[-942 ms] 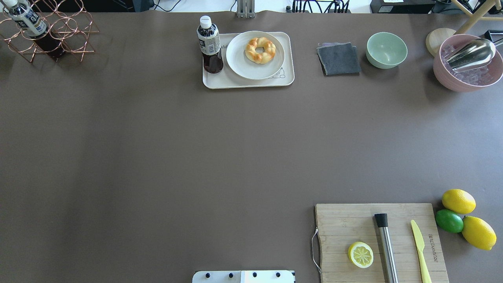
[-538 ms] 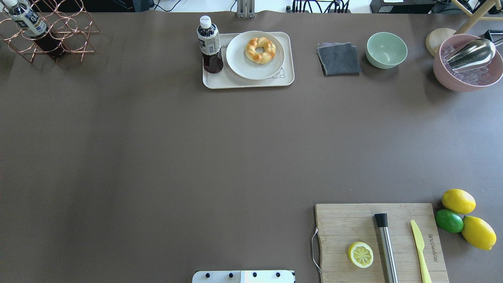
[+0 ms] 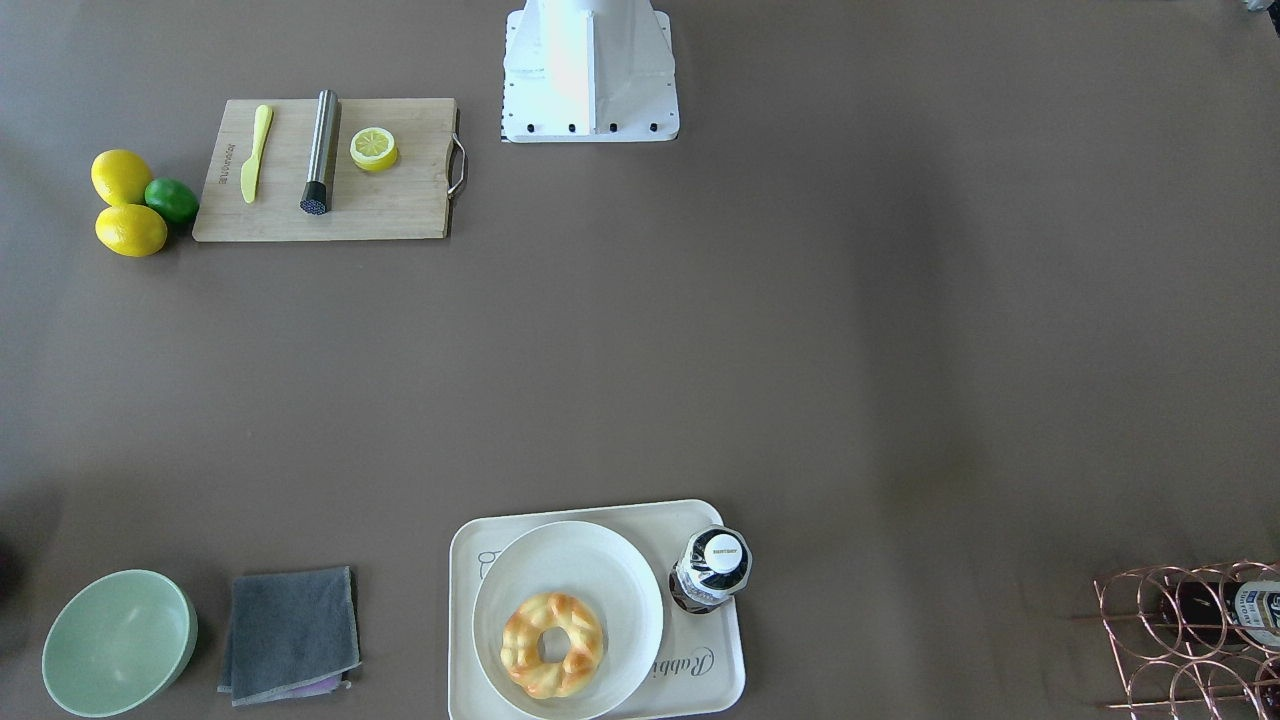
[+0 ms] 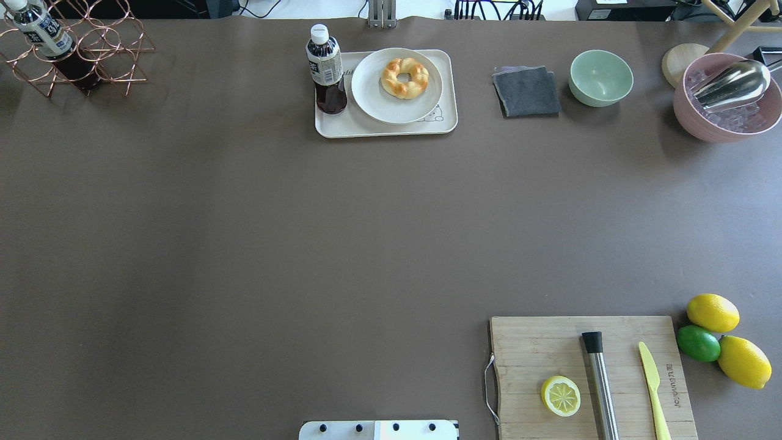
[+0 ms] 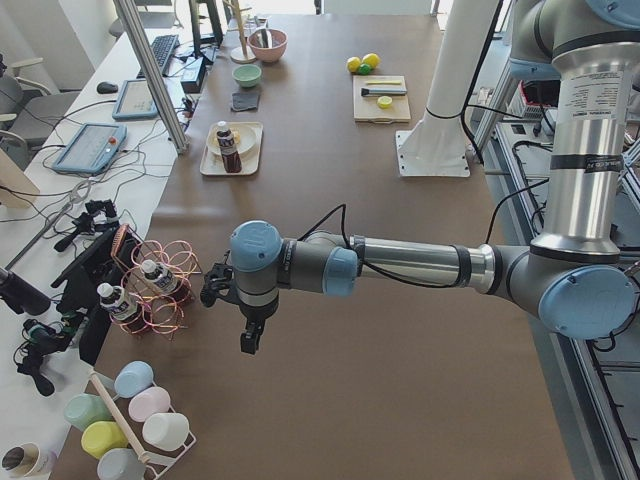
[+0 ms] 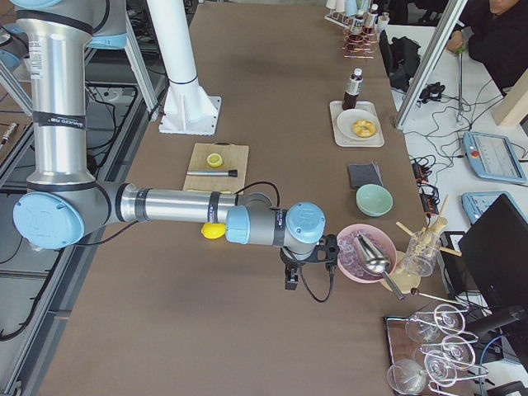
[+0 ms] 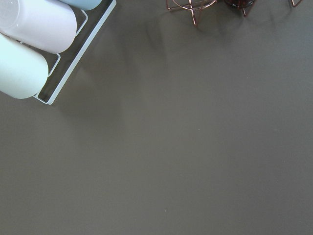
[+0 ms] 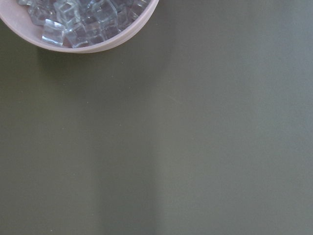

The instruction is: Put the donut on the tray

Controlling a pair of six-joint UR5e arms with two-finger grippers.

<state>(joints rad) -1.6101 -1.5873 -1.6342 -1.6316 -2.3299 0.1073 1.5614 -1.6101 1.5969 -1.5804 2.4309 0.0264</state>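
Observation:
The golden braided donut (image 4: 405, 78) lies on a white plate (image 4: 379, 104) that sits on the cream tray (image 4: 330, 126) at the far middle of the table. It also shows in the front view (image 3: 552, 645), with the tray (image 3: 712, 682) under the plate. My left gripper (image 5: 250, 340) hangs over the table's left end near a copper rack, far from the tray. My right gripper (image 6: 290, 280) hangs beside the pink ice bowl at the right end. Both show only in side views, so I cannot tell if they are open or shut.
A dark drink bottle (image 4: 325, 70) stands on the tray's left part. A grey cloth (image 4: 526, 91), green bowl (image 4: 601, 77) and pink ice bowl (image 4: 727, 101) lie to the right. A cutting board (image 4: 550, 348) with lemon half, muddler and knife is near right. A copper rack (image 4: 79, 46) stands far left.

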